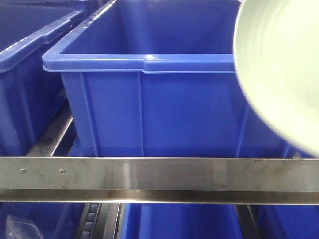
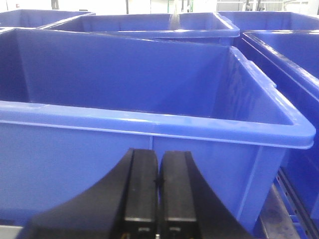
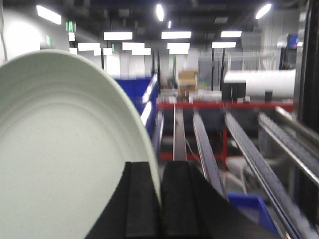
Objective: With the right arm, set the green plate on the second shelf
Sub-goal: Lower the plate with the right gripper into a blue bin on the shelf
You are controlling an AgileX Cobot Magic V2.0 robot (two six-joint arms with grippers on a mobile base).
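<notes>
Where the right wrist view is consulted, the green plate [image 3: 65, 149] is seen held on edge, close to upright, with its smooth, plain face turned to the camera. Its rim passes down into the narrow gap between the black jaws of the right gripper [image 3: 160, 186], and the jaws are clenched on that rim. In the front view the plate [image 1: 284, 69] is found at the upper right, tilted, part cut off by the frame edge. It overlaps the top right corner of a large blue bin [image 1: 149, 114]; whether the two touch cannot be told. Below both, a steel rail [image 1: 149, 174] is seen running the full width of the shelving, and a neighbouring blue bin [image 1: 25, 74] is noted at the left. Beyond the plate in the right wrist view, roller tracks [image 3: 199, 144] are seen leading away toward a red frame [image 3: 224, 105], all blurred. The left gripper [image 2: 158, 167] is recorded just in front of the wall of an open-topped bin [image 2: 149, 124], below its rim. Its jaws are pressed together with nothing between them.
</notes>
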